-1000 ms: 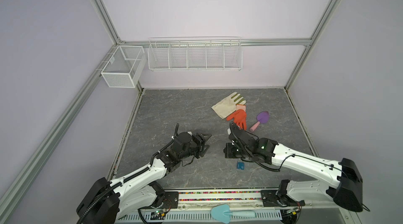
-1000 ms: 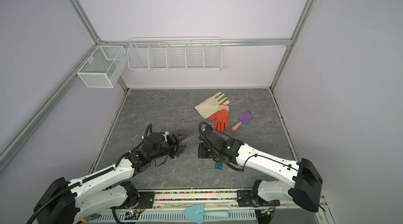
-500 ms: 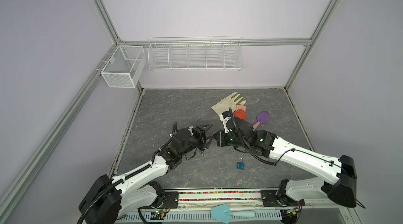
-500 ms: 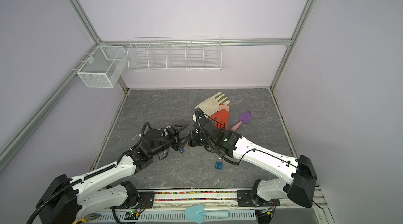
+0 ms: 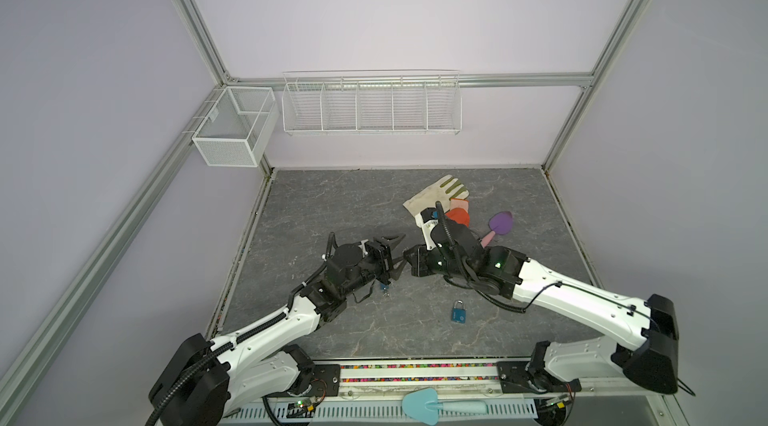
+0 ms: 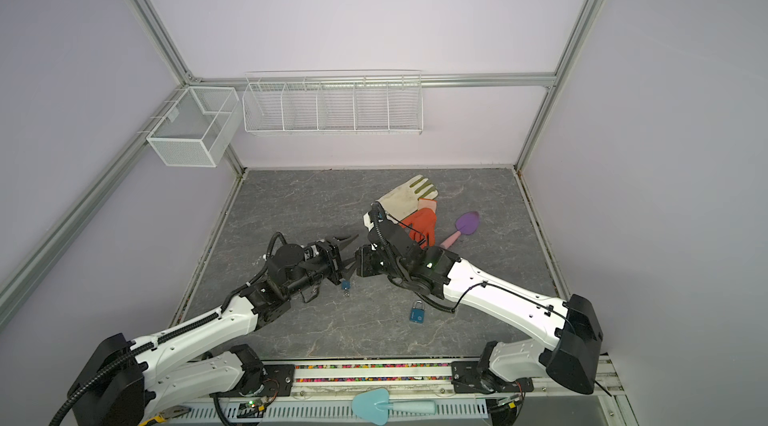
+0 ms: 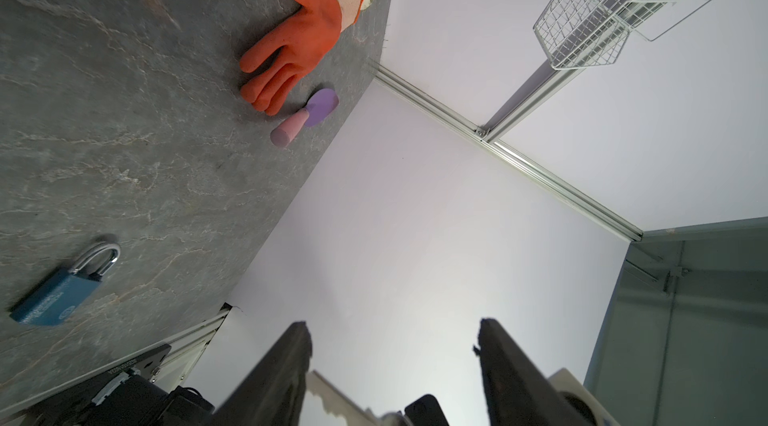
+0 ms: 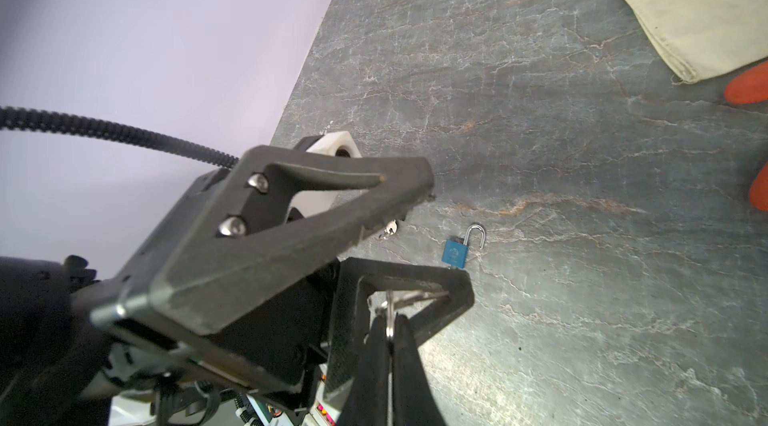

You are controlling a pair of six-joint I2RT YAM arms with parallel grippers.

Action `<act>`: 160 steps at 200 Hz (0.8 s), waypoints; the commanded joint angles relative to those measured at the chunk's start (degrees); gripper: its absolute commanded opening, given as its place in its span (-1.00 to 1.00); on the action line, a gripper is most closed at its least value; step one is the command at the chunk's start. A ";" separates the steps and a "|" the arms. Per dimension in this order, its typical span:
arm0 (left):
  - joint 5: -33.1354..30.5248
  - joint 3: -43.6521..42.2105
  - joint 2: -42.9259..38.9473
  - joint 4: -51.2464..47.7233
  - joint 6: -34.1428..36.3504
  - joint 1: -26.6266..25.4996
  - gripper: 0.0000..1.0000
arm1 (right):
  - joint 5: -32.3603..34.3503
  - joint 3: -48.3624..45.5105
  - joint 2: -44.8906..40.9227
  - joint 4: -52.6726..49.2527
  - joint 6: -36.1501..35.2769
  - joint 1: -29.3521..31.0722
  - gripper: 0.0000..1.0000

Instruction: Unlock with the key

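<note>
- Padlock (image 5: 458,312), blue-bodied with silver shackle, lies on grey marbled tabletop (image 5: 332,204).
- Right gripper (image 8: 390,322) clamps silver metal key ring (image 8: 390,312) above the tabletop.
- Left gripper (image 7: 392,326) just beside it, jaws wide, empty.

Task hardware as found.
Larger blue padlock (image 5: 458,315) (image 6: 417,314) (image 7: 58,293) lies flat on the desk (image 5: 332,212), front half, silver shackle toward the back wall. Smaller blue padlock (image 8: 456,253) (image 5: 383,287) lies apart to its left, one shackle leg lifted clear of the body. Silver key (image 8: 411,297) on its ring, pinched in the right pincer (image 8: 390,322).
</note>
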 commanded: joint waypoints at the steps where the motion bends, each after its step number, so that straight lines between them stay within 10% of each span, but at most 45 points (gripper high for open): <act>1: 0.14 1.33 -0.85 1.22 -3.01 -0.19 0.21 | -1.45 1.13 1.20 0.63 -1.21 -0.21 -0.88; 160: -3.94 -2.64 -0.93 2.64 -4.02 -0.20 -0.53 | -0.73 -1.63 -1.71 -0.39 0.61 -0.08 -0.88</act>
